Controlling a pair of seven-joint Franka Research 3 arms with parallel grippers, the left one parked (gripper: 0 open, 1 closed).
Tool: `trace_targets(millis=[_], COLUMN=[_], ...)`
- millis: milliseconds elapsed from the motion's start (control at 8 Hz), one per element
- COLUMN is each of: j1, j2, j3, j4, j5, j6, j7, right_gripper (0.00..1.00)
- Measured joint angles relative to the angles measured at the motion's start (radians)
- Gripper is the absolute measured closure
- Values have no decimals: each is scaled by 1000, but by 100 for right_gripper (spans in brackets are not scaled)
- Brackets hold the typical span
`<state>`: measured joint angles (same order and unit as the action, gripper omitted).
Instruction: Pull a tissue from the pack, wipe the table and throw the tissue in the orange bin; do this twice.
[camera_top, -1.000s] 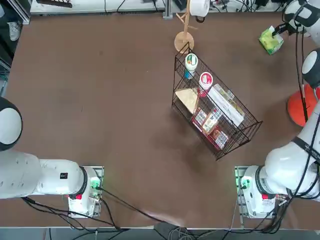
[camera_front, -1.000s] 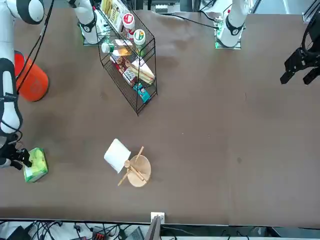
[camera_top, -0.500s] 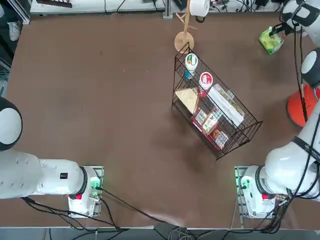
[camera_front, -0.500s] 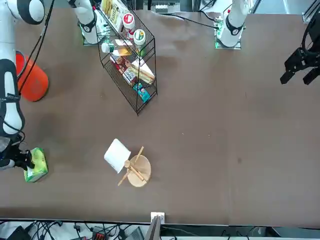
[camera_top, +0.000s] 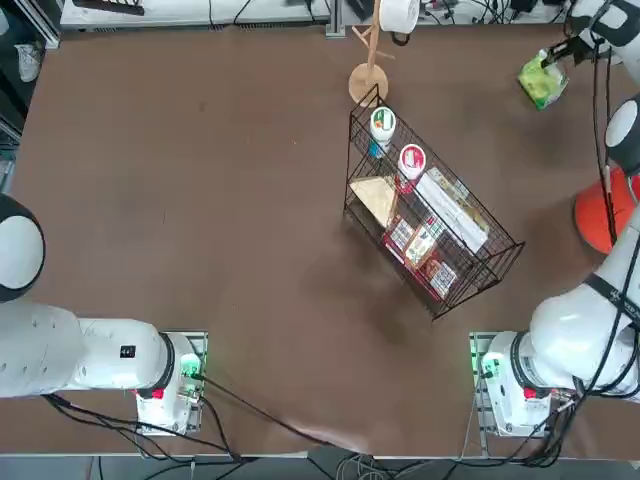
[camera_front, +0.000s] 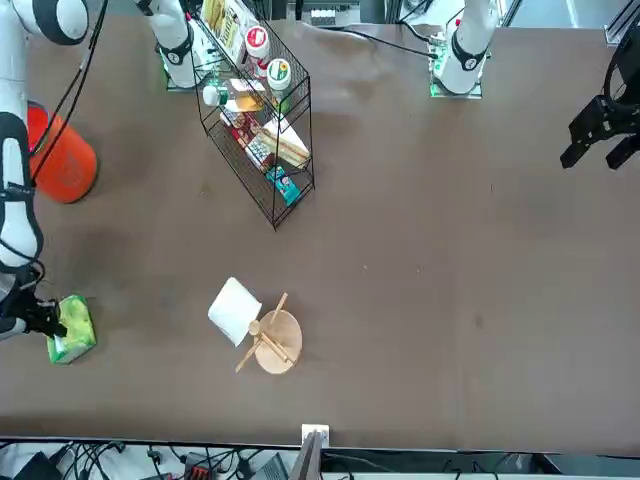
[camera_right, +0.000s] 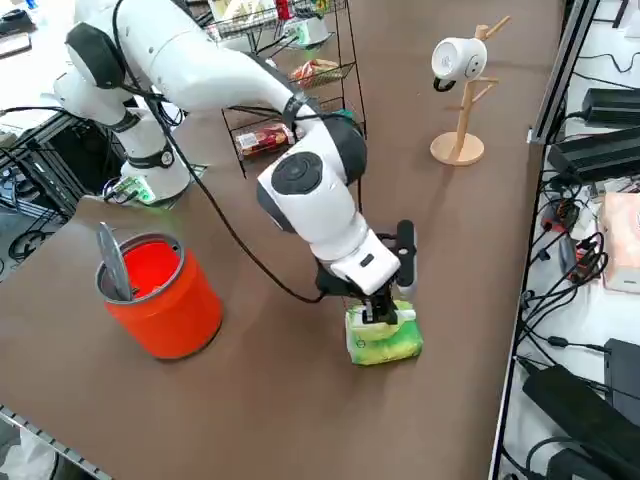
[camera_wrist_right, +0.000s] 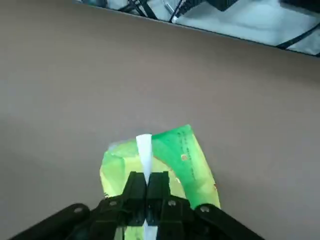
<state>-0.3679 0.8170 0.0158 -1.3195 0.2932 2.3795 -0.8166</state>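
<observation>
The light green and yellow pack (camera_wrist_right: 175, 155) lies on the dark brown table (camera_top: 200, 200) near its far right corner, also seen in the top view (camera_top: 541, 82), front view (camera_front: 72, 330) and side view (camera_right: 383, 338). A white tissue (camera_wrist_right: 144, 150) sticks up from the pack's slot. My right gripper (camera_wrist_right: 146, 179) stands directly over the pack, shut on that tissue, its fingers pressed together. The same gripper (camera_right: 382, 312) touches the pack's top in the side view. The orange bin (camera_right: 165, 300) stands on the table a short way from the pack, toward the robot.
A black wire basket (camera_top: 430, 225) with snack packets and cups stands mid-table. A wooden mug tree (camera_right: 460, 100) with a white mug is near the far edge. The table's far edge with cables (camera_right: 570, 250) runs close beside the pack. A grey item (camera_right: 110, 262) leans inside the bin.
The right gripper's fingers have come together on the tissue tip at the pack's slot. The hand has stayed over the pack, which barely shifted.
</observation>
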Motion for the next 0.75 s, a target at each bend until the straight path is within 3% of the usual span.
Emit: trace_targets(millis=[500,750], j1=[-5,5], j2=[-162,-258], j3=[-12,-11], j4=[18,18], j5=[0,0], j6=[-264,-476], j7=[22,181], right_gripper=[99,99])
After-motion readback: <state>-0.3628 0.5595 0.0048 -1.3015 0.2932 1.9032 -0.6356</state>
